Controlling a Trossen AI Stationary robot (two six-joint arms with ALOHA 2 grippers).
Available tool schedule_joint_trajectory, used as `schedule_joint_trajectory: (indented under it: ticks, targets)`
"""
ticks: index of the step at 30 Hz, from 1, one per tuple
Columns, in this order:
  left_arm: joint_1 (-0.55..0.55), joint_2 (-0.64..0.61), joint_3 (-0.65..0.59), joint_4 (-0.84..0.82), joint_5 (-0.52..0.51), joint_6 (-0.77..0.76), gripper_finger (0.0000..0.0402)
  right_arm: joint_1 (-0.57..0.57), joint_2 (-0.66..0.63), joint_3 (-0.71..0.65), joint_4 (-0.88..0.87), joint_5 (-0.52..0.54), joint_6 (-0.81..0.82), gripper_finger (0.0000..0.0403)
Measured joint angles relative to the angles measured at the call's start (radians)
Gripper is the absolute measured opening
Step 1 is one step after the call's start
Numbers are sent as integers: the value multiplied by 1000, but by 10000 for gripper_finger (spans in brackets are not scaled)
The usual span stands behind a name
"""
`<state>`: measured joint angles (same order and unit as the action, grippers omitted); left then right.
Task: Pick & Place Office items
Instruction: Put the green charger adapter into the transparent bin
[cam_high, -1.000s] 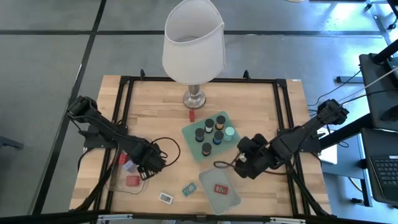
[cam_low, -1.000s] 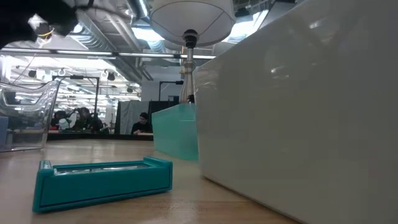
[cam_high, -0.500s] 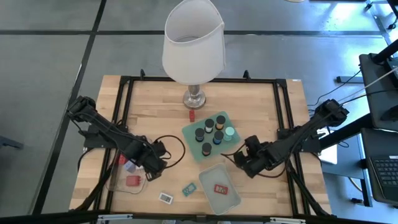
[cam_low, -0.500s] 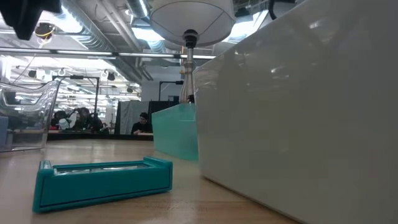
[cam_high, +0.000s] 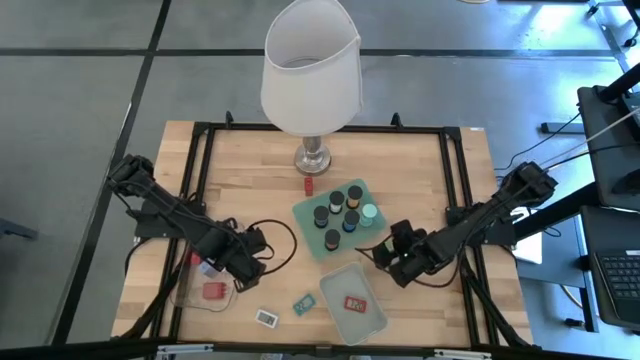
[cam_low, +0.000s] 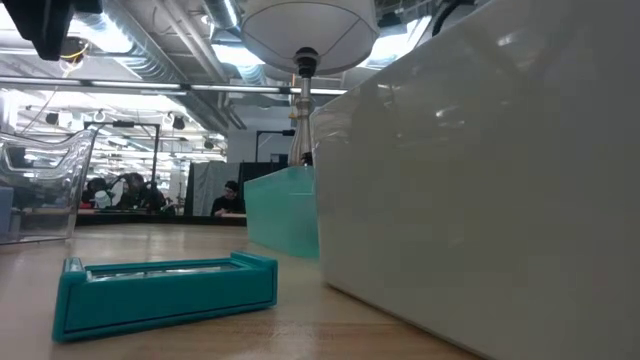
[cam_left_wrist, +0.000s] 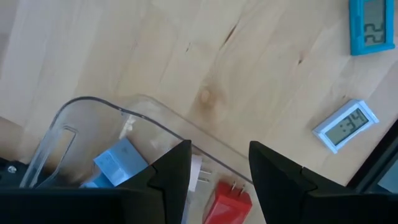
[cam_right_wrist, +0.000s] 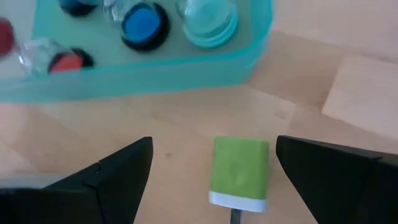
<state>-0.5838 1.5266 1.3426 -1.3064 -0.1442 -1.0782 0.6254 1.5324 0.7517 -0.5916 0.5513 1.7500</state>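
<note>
High view: left gripper (cam_high: 243, 262) hovers at the edge of the clear bin (cam_high: 190, 296), which holds a red block (cam_high: 214, 290). Right gripper (cam_high: 396, 257) sits between the mint tray of capped cylinders (cam_high: 338, 216) and the grey tray (cam_high: 369, 323), which holds 1 red rectangle (cam_high: 354, 303). The white rectangle (cam_high: 266, 317) and teal rectangle (cam_high: 303, 303) lie loose on the wood table (cam_high: 250, 170). Lamp (cam_high: 310, 75) stands at the back.

Low view: teal rectangle (cam_low: 165, 288) lies flat up close; people sit far off in the room.

Left wrist: fingers (cam_left_wrist: 174, 171) are apart and empty over the bin wall (cam_left_wrist: 149, 118). Risk: descending here clips the rim and shoves the bin.

Right wrist: fingers (cam_right_wrist: 118, 168) are spread wide around the green block (cam_right_wrist: 239, 169), no contact. Risk: an off-centre close twists it, or it skids toward the tray.
</note>
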Motion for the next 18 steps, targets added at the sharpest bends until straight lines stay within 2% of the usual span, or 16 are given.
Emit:
schedule_joint_trajectory:
  ticks: [5, 11, 14, 18]
  targets:
    - [-14, 0, 0, 1, -18, 0, 157, 0, 76, 0, 16, -9, -85, 345]
    - [-24, 0, 0, 2, -19, -8, 157, 1, 133, 3, 12, -43, -92, 340]
    - [-24, 0, 0, 2, -24, -8, 156, 7, 138, 3, 8, -47, -98, 322]
    - [-24, 0, 0, 2, -50, -8, 154, 13, 139, 2, 0, -50, -105, 276]
